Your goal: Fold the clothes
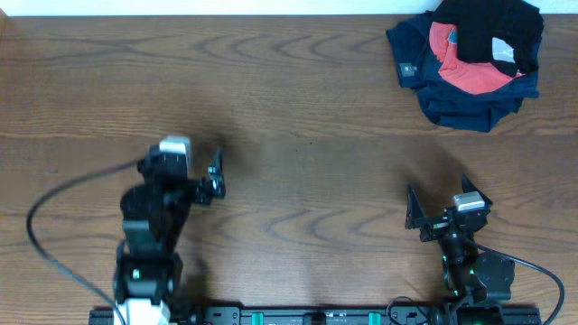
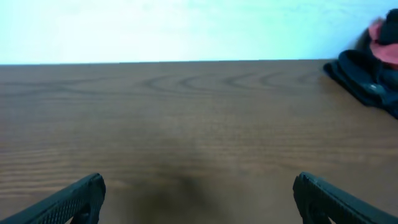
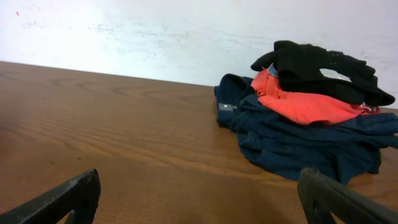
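The black garment [image 1: 495,29] lies crumpled on top of a pile at the far right corner of the table. In the right wrist view it [image 3: 317,67] crowns the pile. My left gripper [image 1: 217,176] is open and empty over bare wood at the left, far from the pile; its jaws [image 2: 199,199] are wide apart. My right gripper [image 1: 442,200] is open and empty near the front right, well short of the pile; its jaws [image 3: 199,196] frame bare wood.
Under the black garment lie a red shirt [image 1: 465,70] and a navy garment [image 1: 461,101], also in the right wrist view as red [image 3: 298,104] and navy [image 3: 292,142]. The wooden table [image 1: 298,108] ends at a white wall behind.
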